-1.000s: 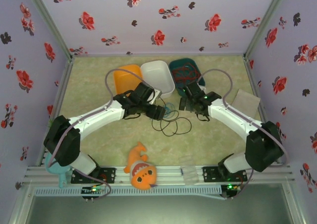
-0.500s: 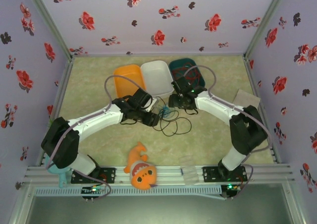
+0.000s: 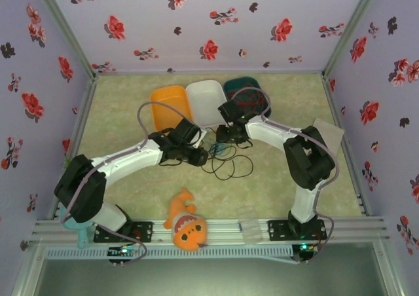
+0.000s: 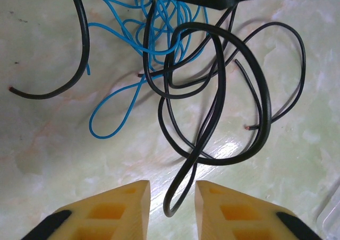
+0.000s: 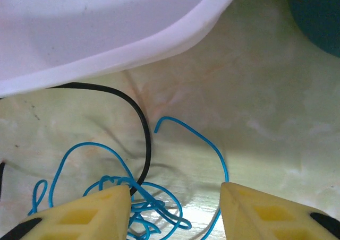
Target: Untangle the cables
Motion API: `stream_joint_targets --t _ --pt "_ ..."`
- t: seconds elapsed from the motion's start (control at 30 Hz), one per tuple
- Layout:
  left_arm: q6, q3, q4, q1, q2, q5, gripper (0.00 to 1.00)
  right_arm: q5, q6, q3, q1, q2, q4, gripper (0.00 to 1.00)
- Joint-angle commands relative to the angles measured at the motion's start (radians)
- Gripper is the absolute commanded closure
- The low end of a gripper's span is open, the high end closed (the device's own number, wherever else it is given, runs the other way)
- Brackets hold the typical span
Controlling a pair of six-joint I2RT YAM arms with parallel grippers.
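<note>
**Untangling of 3 thin cables, partly done: both grippers unclenched at the knot.**

The thin black cable and the thin light-blue cable lay interlaced on the pale green marbled tabletop, just in front of the white plastic tub, not yet separated. A thin red strand appeared to lie apart in the dark teal tub, so perhaps 1 of 3 was freed and 2 were left. The left gripper had its yellow fingers parted, straddling a black bend without clamping it. The right gripper was half open over the blue snarl, holding nothing. No brand, label or writing was legible.
</note>
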Motion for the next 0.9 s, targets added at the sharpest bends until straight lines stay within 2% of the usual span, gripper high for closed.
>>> stream_joint_targets --t 0.0,0.13,0.3,0.4,0.57,0.87 --pt "-0.017 -0.011 0.013 0.007 -0.018 0.005 0.75 -0.019 -0.023 0.011 0.007 0.013 0.029 0.56" --pt "-0.021 -0.017 0.015 0.007 -0.018 -0.011 0.85 -0.013 -0.025 -0.003 0.006 0.012 0.041 0.66" --pt "-0.029 -0.025 0.017 0.009 -0.018 -0.047 0.99 0.005 -0.033 -0.019 0.007 -0.016 0.052 0.91" --pt "-0.035 -0.033 0.013 0.012 -0.019 -0.079 1.00 0.024 -0.038 -0.028 0.007 -0.038 0.041 0.99" --pt "-0.032 -0.037 -0.025 0.017 -0.028 -0.118 1.00 0.072 -0.035 -0.049 0.007 -0.089 -0.006 1.00" --pt "-0.028 -0.075 -0.120 0.049 -0.101 -0.218 1.00 0.273 0.008 -0.099 0.005 -0.226 -0.190 1.00"
